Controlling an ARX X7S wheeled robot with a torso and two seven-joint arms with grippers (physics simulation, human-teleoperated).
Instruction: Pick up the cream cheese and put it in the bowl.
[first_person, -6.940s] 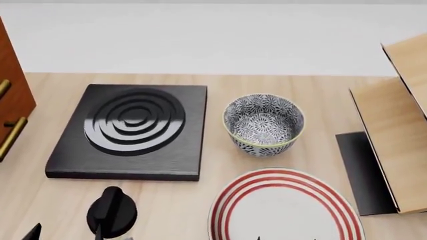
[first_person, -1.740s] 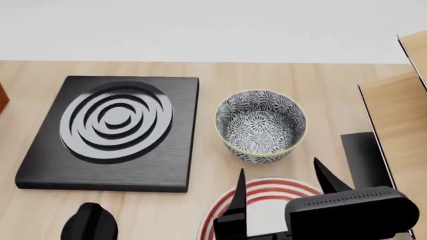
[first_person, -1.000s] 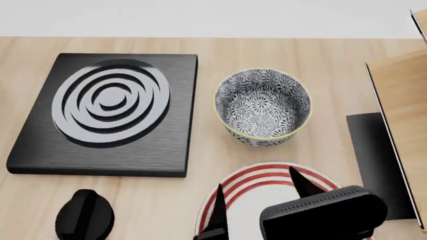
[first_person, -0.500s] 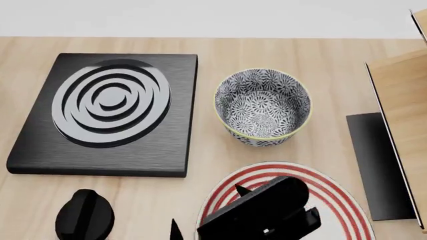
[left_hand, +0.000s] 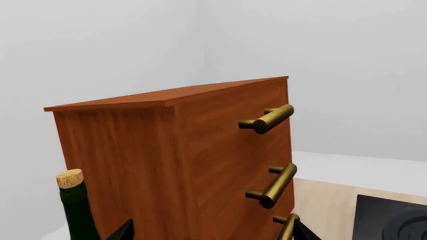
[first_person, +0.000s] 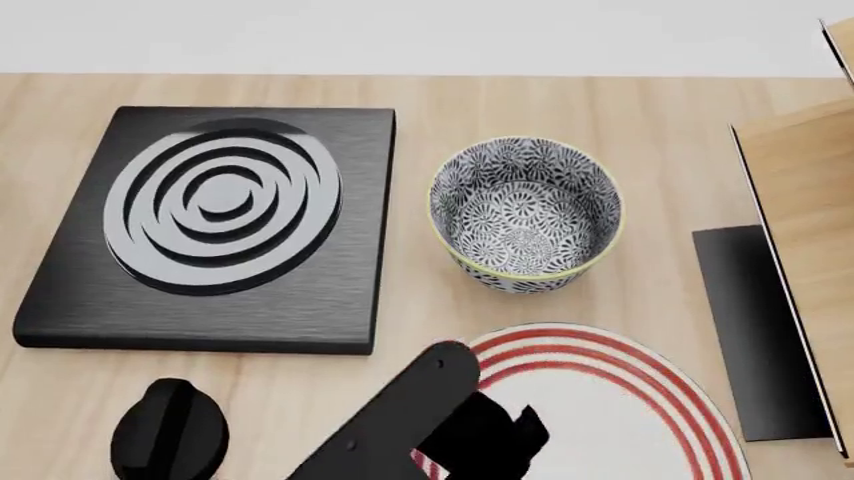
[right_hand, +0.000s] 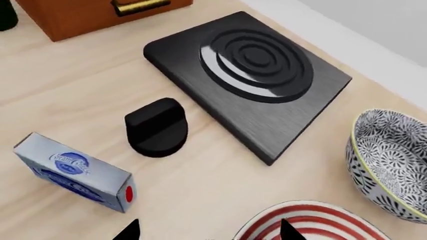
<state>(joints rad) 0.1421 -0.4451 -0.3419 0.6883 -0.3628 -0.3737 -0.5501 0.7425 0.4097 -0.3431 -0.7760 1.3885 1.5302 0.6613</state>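
The right arm (first_person: 400, 420) is seen in the head view as a dark link slanting up from the lower edge, its end overlapping the left rim of the red-ringed plate (first_person: 641, 370). In the right wrist view the two fingertips of the right gripper (right_hand: 208, 231) are shown as dark points set wide apart, with nothing held between them. The left gripper (left_hand: 210, 231) is directed at a wooden drawer cabinet (left_hand: 200, 160) beside a corked bottle (left_hand: 77, 205); its tips are likewise spread and empty.

The cream cheese (right_hand: 73, 172) is found standing on a long edge on the wooden table (right_hand: 67, 100), near the black knob (right_hand: 157, 127) and apart from it. Its long axis is laid level, and its red-dotted end is turned toward the plate. The bowl (first_person: 525, 213) is placed upright between the black burner plate (first_person: 214, 225) and a dark mat (first_person: 754, 330), well apart from the box.
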